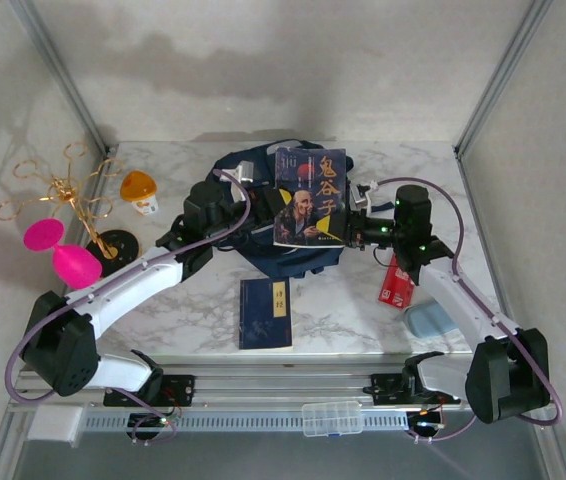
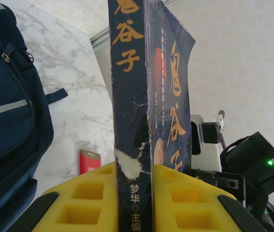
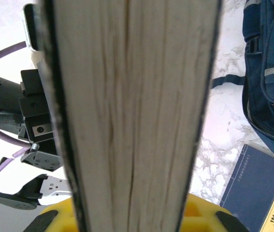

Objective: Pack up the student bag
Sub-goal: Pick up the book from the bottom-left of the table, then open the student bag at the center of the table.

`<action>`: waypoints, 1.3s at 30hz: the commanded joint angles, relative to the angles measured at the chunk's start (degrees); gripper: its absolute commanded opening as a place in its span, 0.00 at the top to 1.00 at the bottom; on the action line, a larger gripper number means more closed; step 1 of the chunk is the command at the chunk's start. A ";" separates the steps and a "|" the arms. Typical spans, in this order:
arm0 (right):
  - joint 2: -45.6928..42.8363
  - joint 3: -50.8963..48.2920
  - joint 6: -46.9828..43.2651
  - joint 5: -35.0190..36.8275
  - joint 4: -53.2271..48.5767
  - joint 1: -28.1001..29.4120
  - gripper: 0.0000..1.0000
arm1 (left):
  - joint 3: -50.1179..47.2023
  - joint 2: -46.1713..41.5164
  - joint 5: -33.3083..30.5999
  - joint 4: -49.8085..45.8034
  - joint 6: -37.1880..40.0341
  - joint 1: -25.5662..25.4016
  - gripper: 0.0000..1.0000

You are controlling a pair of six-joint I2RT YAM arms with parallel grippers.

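The left end effector [image 2: 134, 193] is closed tight on a dark blue book [image 1: 310, 195]. Its yellow fingers [image 2: 88, 198] press on both sides of the book's back edge. The right end effector [image 3: 134, 217] is closed on the same book from the other side. Its yellow fingers [image 3: 200, 217] sit against the covers, with the pale page edges between them. So both arms hold the book up in the air. Its front cover shows an old man and big orange letters.

The student bag [image 1: 263, 250] lies on the table [image 1: 413, 180] in the middle of the top view. It is under and behind the held book, between the two end effectors. In the left wrist view the bag [image 2: 6, 121] is on the left side of the frame, beside the end effector. In the right wrist view the bag [image 3: 270, 72] is in the upper right corner.

A second blue book [image 1: 265, 312] lies flat, just below the bag in the top view. A red packet [image 1: 396, 285] lies at the right. A gold stand [image 1: 63, 195], two pink things [image 1: 58, 250] and a cup with an orange lid [image 1: 139, 192] are at the left.
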 commanded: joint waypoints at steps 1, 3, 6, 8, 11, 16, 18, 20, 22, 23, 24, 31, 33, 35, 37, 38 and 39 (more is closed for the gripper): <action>-0.27 2.58 -3.71 6.64 -5.03 -1.43 1.00 | 1.49 -0.19 0.29 1.33 3.38 -0.25 0.84; -0.81 3.04 -5.39 9.37 -8.84 -2.41 1.00 | 1.82 0.27 0.00 -0.70 5.89 -0.38 0.70; -2.68 3.10 -7.67 14.91 -15.16 -4.51 1.00 | 3.20 0.84 -3.09 -8.47 11.41 -1.05 0.56; -4.89 1.71 -8.31 17.39 -17.61 -6.93 1.00 | 3.86 1.15 -7.19 -13.88 16.78 -2.80 0.48; -8.20 -1.29 -8.68 19.35 -20.58 -11.34 1.00 | 5.40 3.41 -12.70 -20.75 24.11 -6.00 0.36; -12.63 -5.05 -11.07 20.58 -25.45 -18.97 1.00 | 8.48 9.75 -18.18 -25.23 35.23 -12.00 0.32; -14.08 -6.00 -11.97 20.95 -26.99 -21.95 1.00 | 10.39 13.02 -20.66 -27.09 40.17 -14.63 0.30; -15.28 -6.78 -12.33 21.05 -28.07 -24.40 1.00 | 12.24 16.82 -23.38 -28.46 44.11 -16.44 0.28; -15.77 -6.88 -13.02 22.33 -29.44 -25.73 1.00 | 15.39 20.80 -24.73 -30.52 46.16 -17.34 0.27; -15.61 -6.86 -13.25 22.72 -29.87 -26.48 1.00 | 17.15 22.96 -25.06 -31.68 47.23 -17.76 0.27; -15.37 -6.96 -13.35 22.57 -29.96 -27.11 1.00 | 18.64 24.67 -26.07 -32.57 48.22 -18.13 0.27; -14.55 -8.46 -12.36 19.89 -27.45 -29.34 1.00 | 25.66 31.93 -36.92 -33.21 49.07 -18.47 0.30; -14.15 -8.22 -12.53 19.47 -27.28 -29.52 1.00 | 25.54 31.46 -36.97 -32.76 49.05 -18.53 0.31; -13.91 -8.26 -12.63 19.23 -26.79 -29.58 1.00 | 24.17 29.96 -36.89 -31.08 49.23 -18.39 0.32; -13.84 -8.58 -12.23 18.91 -26.27 -29.65 1.00 | 23.61 28.74 -36.75 -30.80 49.23 -18.14 0.32; -13.82 -8.80 -11.83 18.63 -25.90 -29.63 1.00 | 23.39 28.16 -37.07 -30.80 49.28 -17.95 0.32; -13.75 -8.94 -11.63 18.43 -25.45 -29.65 1.00 | 23.17 27.74 -37.54 -30.85 49.24 -17.70 0.31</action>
